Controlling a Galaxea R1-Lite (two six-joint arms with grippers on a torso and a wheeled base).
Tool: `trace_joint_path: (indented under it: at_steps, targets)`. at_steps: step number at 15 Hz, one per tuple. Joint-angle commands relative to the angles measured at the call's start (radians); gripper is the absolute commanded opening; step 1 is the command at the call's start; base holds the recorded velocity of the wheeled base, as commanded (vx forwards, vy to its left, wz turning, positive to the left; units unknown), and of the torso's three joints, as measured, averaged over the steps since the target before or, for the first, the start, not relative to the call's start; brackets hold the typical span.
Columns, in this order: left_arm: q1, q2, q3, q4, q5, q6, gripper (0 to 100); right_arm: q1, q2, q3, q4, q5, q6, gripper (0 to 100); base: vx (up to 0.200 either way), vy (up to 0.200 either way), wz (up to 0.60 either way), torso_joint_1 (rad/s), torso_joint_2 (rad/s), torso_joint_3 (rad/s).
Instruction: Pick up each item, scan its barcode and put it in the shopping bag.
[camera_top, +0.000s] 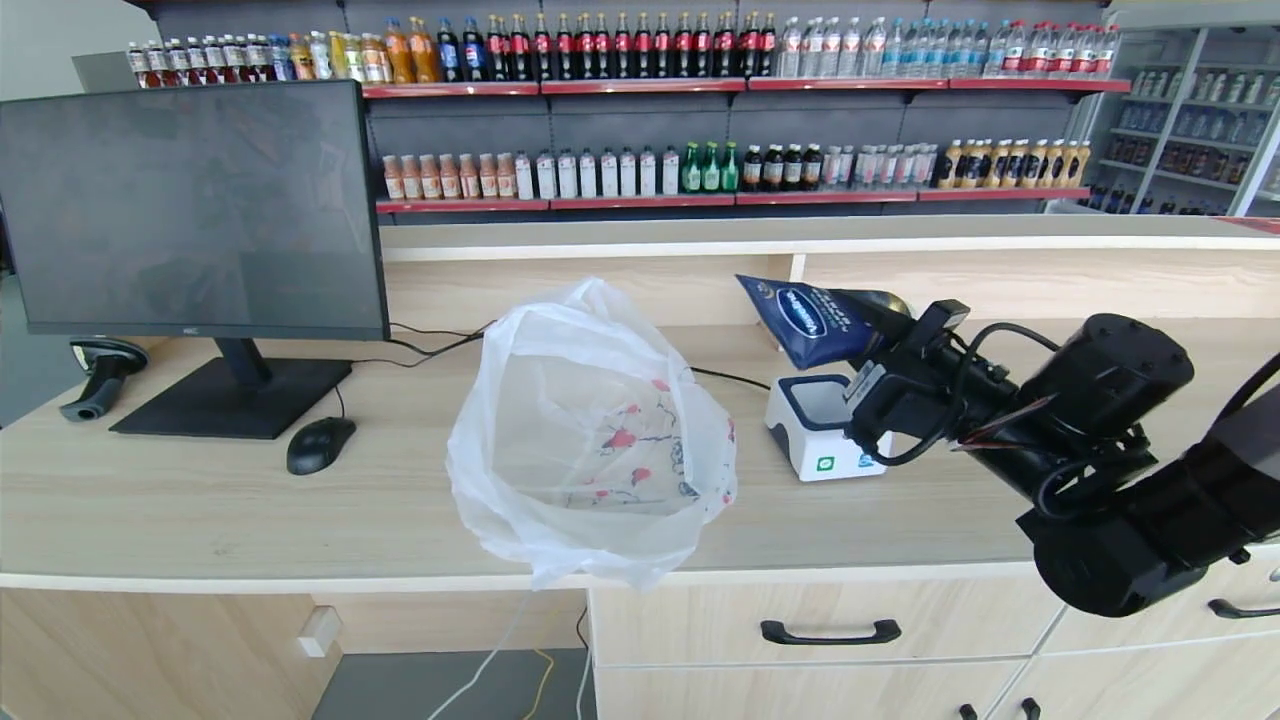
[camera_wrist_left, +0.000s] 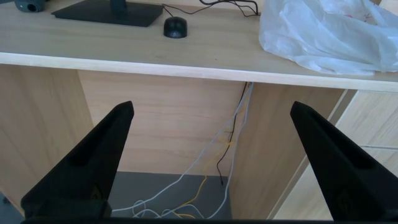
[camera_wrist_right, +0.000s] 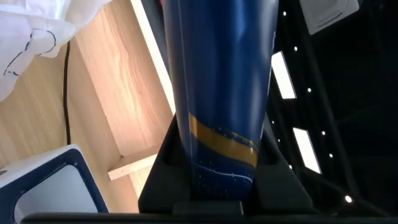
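— Pouch (camera_top: 810, 320) position?
— Blue, pinched in the jaws of the right gripper (camera_top: 885, 325), just above the white scanner (camera_top: 815, 425) on the table (camera_top: 200, 500).
— Shopping bag (camera_top: 590, 440)?
— Beside the scanner, standing open. Left gripper (camera_wrist_left: 211, 109) jaws spread wide, in front of the table edge.

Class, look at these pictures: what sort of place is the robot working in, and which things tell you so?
Most likely a shop checkout counter. Shelves of bottled drinks line the back, a white barcode scanner stands on the wooden counter beside a plastic shopping bag.
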Motion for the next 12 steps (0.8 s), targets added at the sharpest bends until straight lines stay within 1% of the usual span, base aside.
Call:
trace_joint_path:
  at_steps: [1, 4, 7, 8, 12]
  targets:
    - [0.001, 0.0, 0.0, 0.0, 0.0, 0.0, 100, -0.028, 0.02, -0.008, 0.0, 0.007, 0.006, 0, 0.0, 0.0, 0.0, 0.0, 0.0, 0.0]
    - [0.001, 0.0, 0.0, 0.0, 0.0, 0.0, 100, -0.048, 0.039, -0.007, 0.0, 0.104, 0.034, 0, 0.0, 0.0, 0.0, 0.0, 0.0, 0.0]
    - [0.001, 0.0, 0.0, 0.0, 0.0, 0.0, 100, -0.091, 0.112, -0.013, 0.0, 0.243, 0.025, 0, 0.0, 0.0, 0.0, 0.0, 0.0, 0.0]
    - [0.001, 0.0, 0.0, 0.0, 0.0, 0.0, 100, -0.097, 0.12, -0.015, 0.0, 0.269, 0.009, 0, 0.0, 0.0, 0.0, 0.0, 0.0, 0.0]
    - [-0.001, 0.0, 0.0, 0.0, 0.0, 0.0, 100, -0.082, 0.134, -0.025, 0.0, 0.271, -0.003, 0, 0.0, 0.0, 0.0, 0.0, 0.0, 0.0]
